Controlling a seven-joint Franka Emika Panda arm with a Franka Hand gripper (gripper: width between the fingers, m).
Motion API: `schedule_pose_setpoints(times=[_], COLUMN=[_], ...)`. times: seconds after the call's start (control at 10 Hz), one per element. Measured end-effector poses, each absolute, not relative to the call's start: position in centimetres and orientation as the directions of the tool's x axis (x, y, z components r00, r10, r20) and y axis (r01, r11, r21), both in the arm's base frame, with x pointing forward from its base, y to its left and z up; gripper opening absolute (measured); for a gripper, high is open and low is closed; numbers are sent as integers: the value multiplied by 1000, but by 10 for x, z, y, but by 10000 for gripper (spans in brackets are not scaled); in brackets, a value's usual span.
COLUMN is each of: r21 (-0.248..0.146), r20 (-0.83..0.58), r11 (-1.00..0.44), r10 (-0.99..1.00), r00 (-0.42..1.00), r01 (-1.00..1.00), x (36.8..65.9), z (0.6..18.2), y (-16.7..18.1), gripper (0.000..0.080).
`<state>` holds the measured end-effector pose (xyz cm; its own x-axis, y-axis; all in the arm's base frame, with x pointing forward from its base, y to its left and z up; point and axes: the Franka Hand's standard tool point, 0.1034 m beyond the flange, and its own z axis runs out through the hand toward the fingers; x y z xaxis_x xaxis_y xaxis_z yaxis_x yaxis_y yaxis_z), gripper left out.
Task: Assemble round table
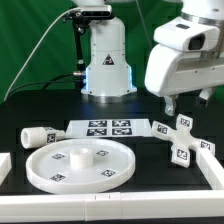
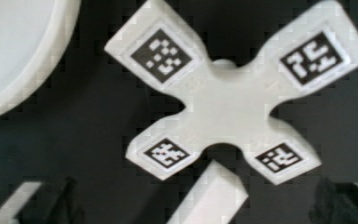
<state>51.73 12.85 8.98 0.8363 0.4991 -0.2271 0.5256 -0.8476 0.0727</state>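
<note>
The cross-shaped base [image 1: 180, 140] lies tilted on the black mat at the exterior view's right, tags up. It fills the wrist view [image 2: 220, 95]. My gripper [image 1: 187, 108] hovers just above it, open and empty, touching nothing. In the wrist view my gripper [image 2: 185, 205] shows only as dark fingertips [image 2: 37, 200] at the picture's edge. The large round disc [image 1: 80, 162] with its central hub lies at the front left, and its rim shows in the wrist view [image 2: 16, 50]. The short cylindrical leg [image 1: 35, 137] lies on its side behind the disc at the left.
The marker board [image 1: 108, 128] lies between the disc and the robot's base [image 1: 107, 62]. White edge rails run along the left [image 1: 5, 165], right [image 1: 210, 160] and front of the mat. A white strip [image 2: 238, 195] ends just short of the cross in the wrist view.
</note>
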Motion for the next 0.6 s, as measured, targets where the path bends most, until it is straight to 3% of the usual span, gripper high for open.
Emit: schedule_pose_setpoints(times=[0.1, 0.6], r21=[67, 68], r20=[-227, -225], r11=[-850, -849], r10=[498, 498], r00=[837, 837], r01=[523, 524], x=[518, 518], z=[83, 84], y=[127, 128], gripper=[649, 649])
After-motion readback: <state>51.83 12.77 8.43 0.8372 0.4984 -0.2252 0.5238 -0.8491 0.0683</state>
